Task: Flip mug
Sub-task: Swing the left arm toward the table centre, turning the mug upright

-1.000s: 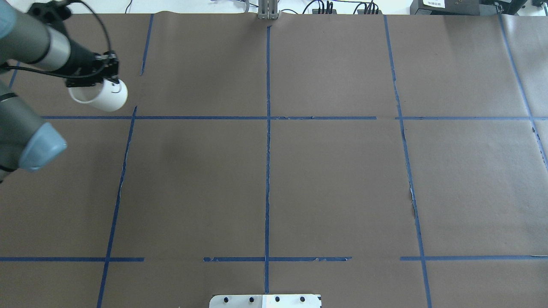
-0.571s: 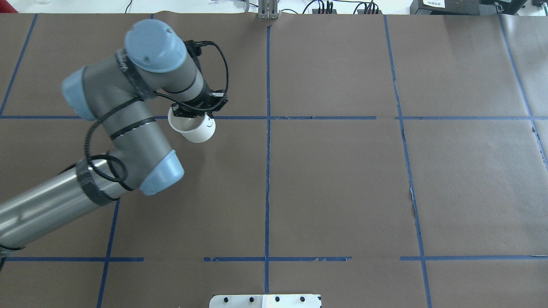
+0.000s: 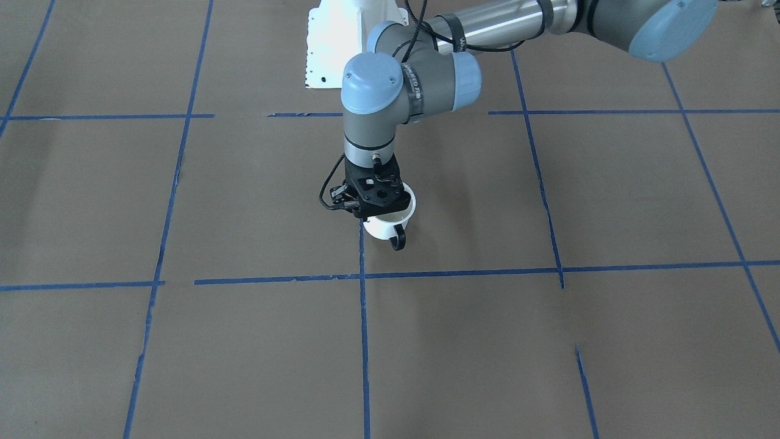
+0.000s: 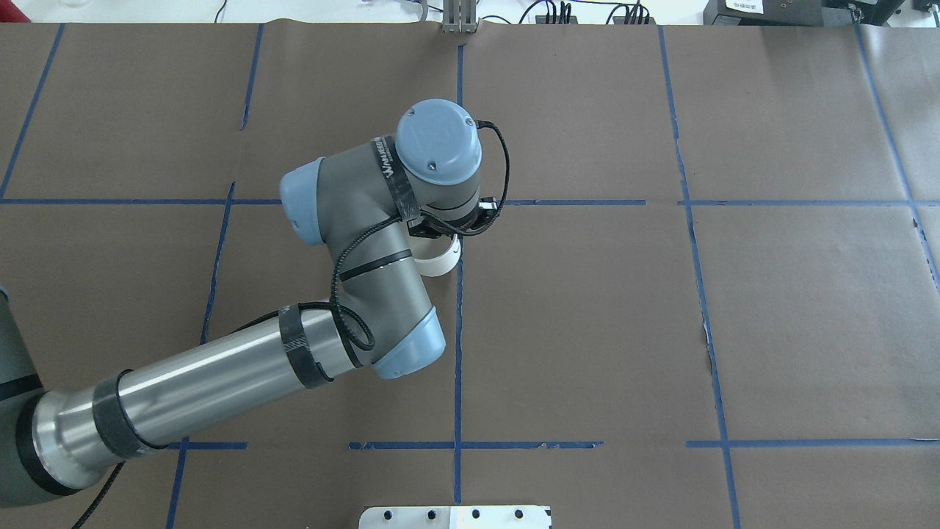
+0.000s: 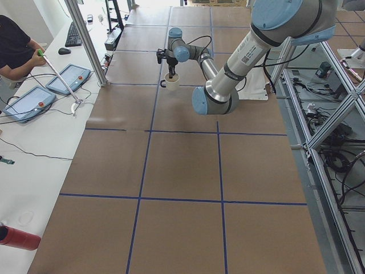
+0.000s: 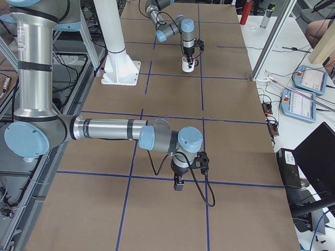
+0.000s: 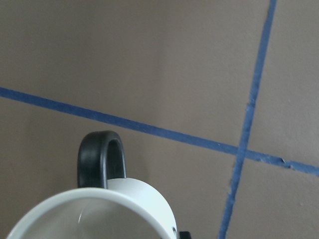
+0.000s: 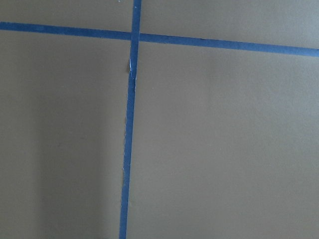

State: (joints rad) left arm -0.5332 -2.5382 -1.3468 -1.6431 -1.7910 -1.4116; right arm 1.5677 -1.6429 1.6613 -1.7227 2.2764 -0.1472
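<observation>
The white mug [image 3: 386,226] hangs from my left gripper [image 3: 376,206], mouth up, its black loop handle [image 3: 398,238] pointing away from the robot. The gripper is shut on the mug's rim, near the table's middle, by the crossing of two blue tape lines. I cannot tell whether the mug touches the table. The mug also shows in the overhead view [image 4: 441,263], mostly under the wrist, and in the left wrist view [image 7: 107,206]. My right gripper [image 6: 178,184] shows only in the exterior right view, low over the brown paper; I cannot tell whether it is open or shut.
Brown paper with blue tape lines [image 4: 459,330] covers the table. The white robot base plate [image 3: 329,55] is at the robot's side. A metal post [image 4: 459,18] stands at the far edge. An operator [image 5: 14,48] sits beyond the table.
My left arm has carried the mug from the table's far left corner rightward to the middle, and the wrist now points down with the mug mouth up.
</observation>
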